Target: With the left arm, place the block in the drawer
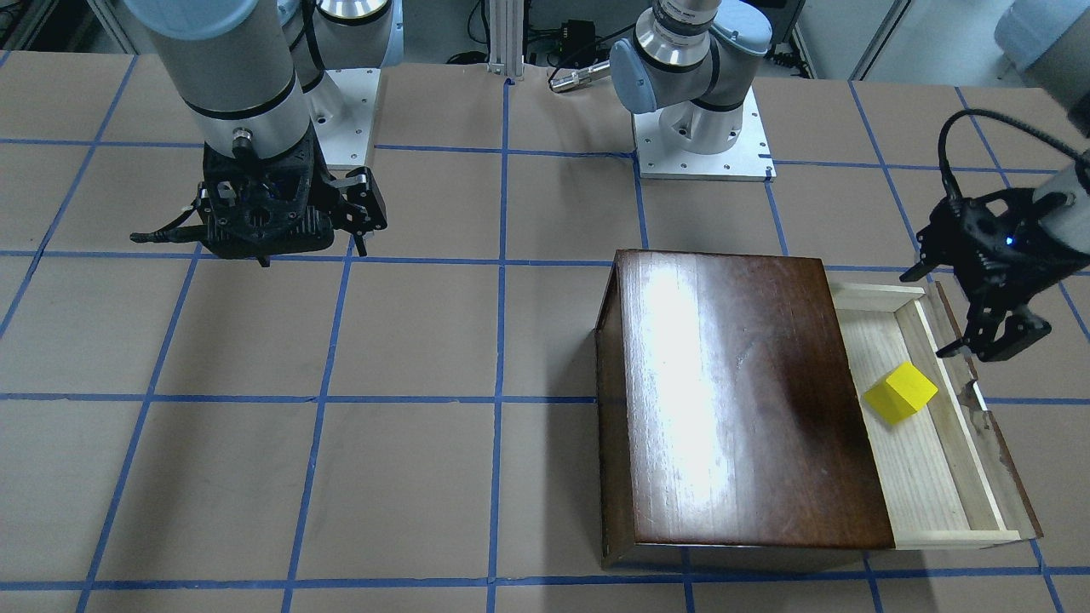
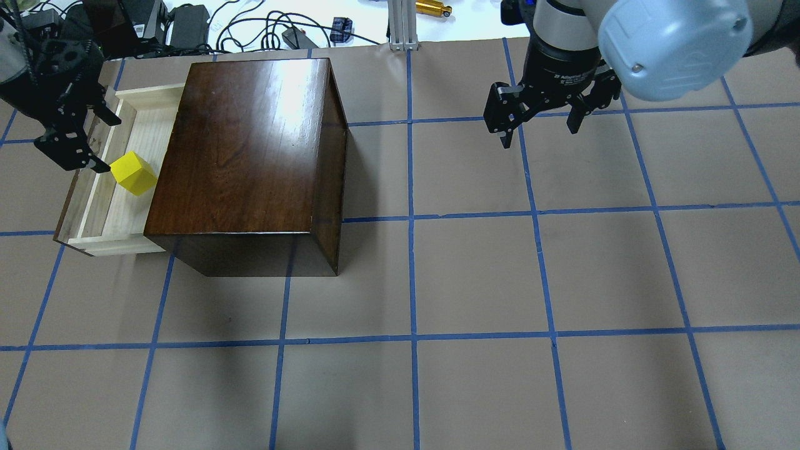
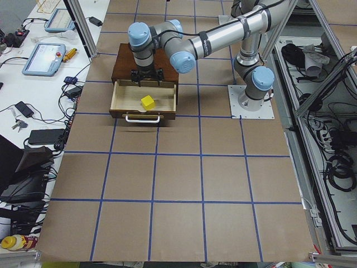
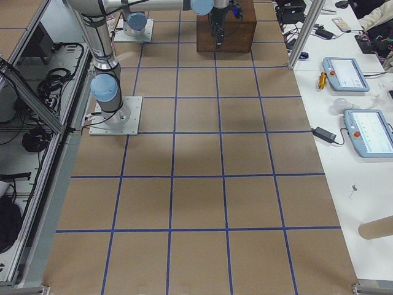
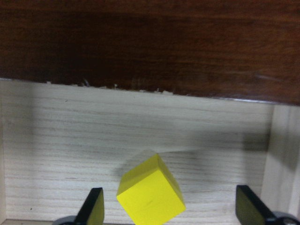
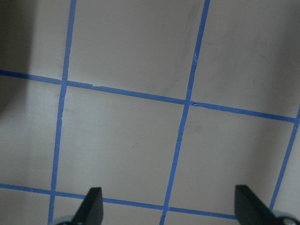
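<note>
Glossy wooden box (image 1: 741, 392), pale-wood drawer (image 1: 915, 464) (matt)

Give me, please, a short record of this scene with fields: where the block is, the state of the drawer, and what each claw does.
block: yellow cube, inside the drawer, askew to its walls, not gripped
drawer: open, sticking out of the box
left claw: open, above the drawer's front edge, close to the block
right claw: open, holding nothing, over the table, far from the box
task state: the block appears placed
</note>
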### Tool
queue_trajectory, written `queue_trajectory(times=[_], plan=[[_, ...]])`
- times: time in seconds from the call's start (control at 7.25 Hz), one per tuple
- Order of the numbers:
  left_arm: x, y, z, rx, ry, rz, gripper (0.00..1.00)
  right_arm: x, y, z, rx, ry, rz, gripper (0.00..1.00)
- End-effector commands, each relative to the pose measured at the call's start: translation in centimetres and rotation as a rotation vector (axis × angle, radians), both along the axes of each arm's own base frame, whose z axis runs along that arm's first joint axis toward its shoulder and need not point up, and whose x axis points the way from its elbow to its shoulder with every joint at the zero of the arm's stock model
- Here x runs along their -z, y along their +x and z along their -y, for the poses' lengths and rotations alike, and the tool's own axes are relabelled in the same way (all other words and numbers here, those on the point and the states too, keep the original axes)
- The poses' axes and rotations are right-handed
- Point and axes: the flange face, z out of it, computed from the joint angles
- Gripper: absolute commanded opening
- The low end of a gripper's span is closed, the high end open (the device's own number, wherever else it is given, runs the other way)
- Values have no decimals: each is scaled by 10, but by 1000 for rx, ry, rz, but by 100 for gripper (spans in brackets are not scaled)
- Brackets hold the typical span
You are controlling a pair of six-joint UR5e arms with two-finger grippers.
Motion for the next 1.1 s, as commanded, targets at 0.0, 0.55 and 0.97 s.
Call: queue_trajectory(times=[0.0, 0.55, 0.97], plan=[[-49, -18, -44, -244, 33, 12, 100, 0, 0, 0, 1, 0, 0, 100], [-72, -90, -53, -922, 47, 22, 100, 0, 0, 0, 1, 0, 0, 100], [-61, -201, -37, -1149, 10, 2, 100, 0, 0, 0, 0, 0, 0, 100]])
